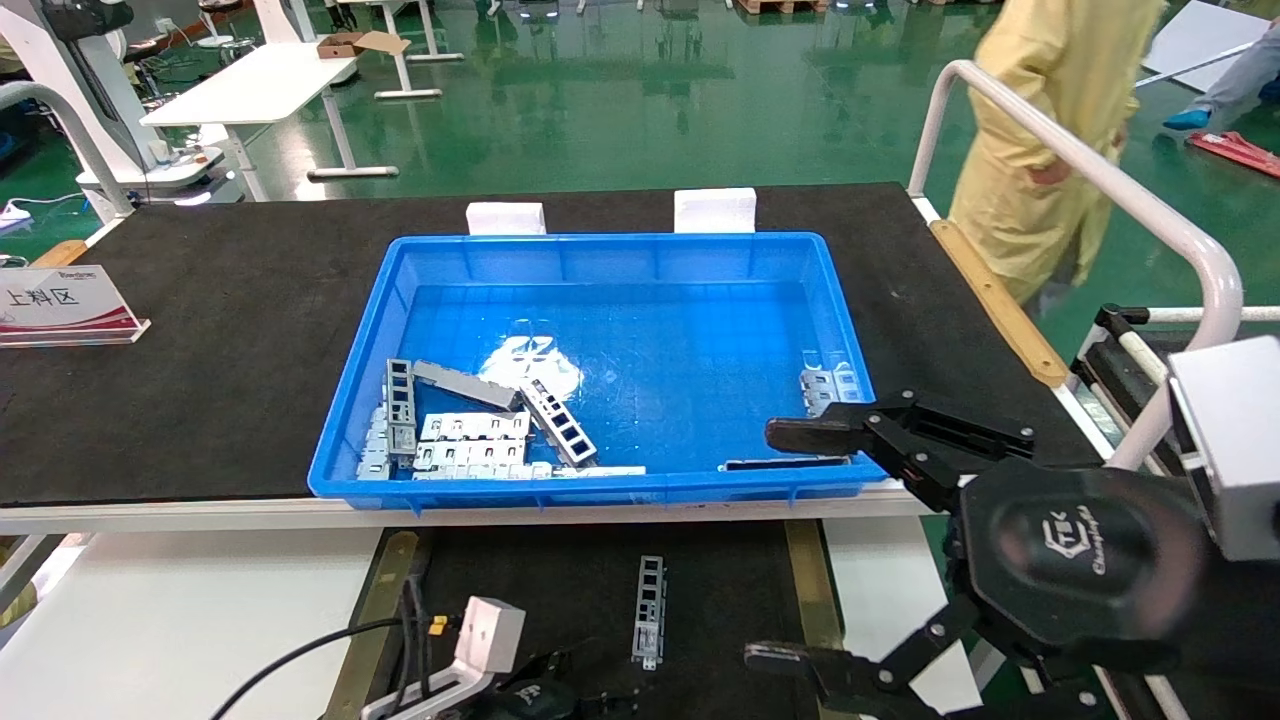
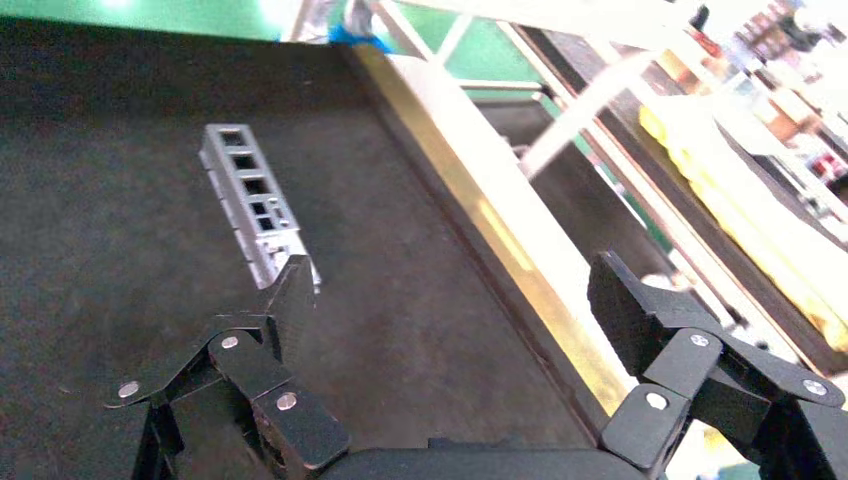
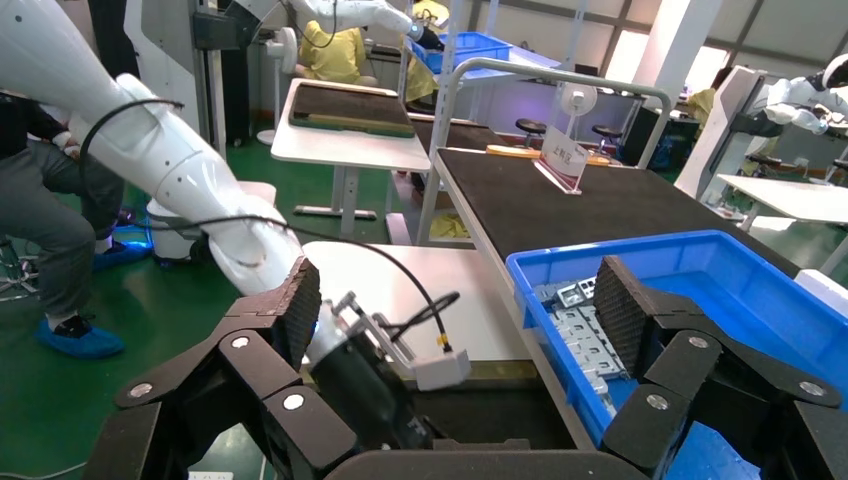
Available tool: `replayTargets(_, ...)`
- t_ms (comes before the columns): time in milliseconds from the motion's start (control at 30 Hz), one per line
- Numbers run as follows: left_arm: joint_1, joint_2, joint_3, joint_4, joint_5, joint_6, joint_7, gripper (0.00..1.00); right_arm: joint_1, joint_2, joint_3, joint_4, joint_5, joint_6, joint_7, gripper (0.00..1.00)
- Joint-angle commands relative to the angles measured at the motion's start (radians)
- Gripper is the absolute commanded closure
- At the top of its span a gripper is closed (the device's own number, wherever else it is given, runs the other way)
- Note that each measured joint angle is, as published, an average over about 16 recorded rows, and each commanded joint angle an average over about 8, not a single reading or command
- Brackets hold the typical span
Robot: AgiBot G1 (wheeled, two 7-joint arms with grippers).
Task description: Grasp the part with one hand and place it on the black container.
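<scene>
One part (image 1: pixel 650 608), a silver ladder-like bracket, lies flat on the black container (image 1: pixel 560 590) between its brass rails (image 1: pixel 808 580). It also shows in the left wrist view (image 2: pixel 250 203) on the black tray surface (image 2: pixel 400 280). My left gripper (image 2: pixel 455 310) is open and empty just above that surface, one finger (image 2: pixel 295 295) beside the part's near end. Several more parts (image 1: pixel 470 430) lie in the blue bin (image 1: pixel 600 488). My right gripper (image 1: pixel 795 545) is open and empty at the bin's front right corner; it also shows in the right wrist view (image 3: pixel 460 310).
Another bracket (image 1: pixel 830 385) lies by the bin's right wall. A plain grey strip (image 1: pixel 465 383) rests among the parts. A sign (image 1: pixel 60 300) stands far left. A white railing (image 1: pixel 1100 180) and a person in yellow (image 1: pixel 1050 120) are on the right.
</scene>
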Motion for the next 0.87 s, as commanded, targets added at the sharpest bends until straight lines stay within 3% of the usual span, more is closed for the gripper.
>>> replayTargets(33,-0.003,-0.031,0.006,-0.016,0.005,0.031,-0.001,0.0,0.0,0.0,0.0,0.0,0.0,0.0,0.0,0.0)
replayTargets(467,-0.034,-0.182,0.005,-0.083,0.009,0.179,-0.014,0.0,0.0,0.0,-0.001,0.0,0.001,0.0,0.0,0.0)
replayTargets(867,-0.039,-0.232,-0.017,-0.089,-0.007,0.236,-0.009,0.0,0.0,0.001,-0.001,0.0,0.001,0.001,-0.001,0.0)
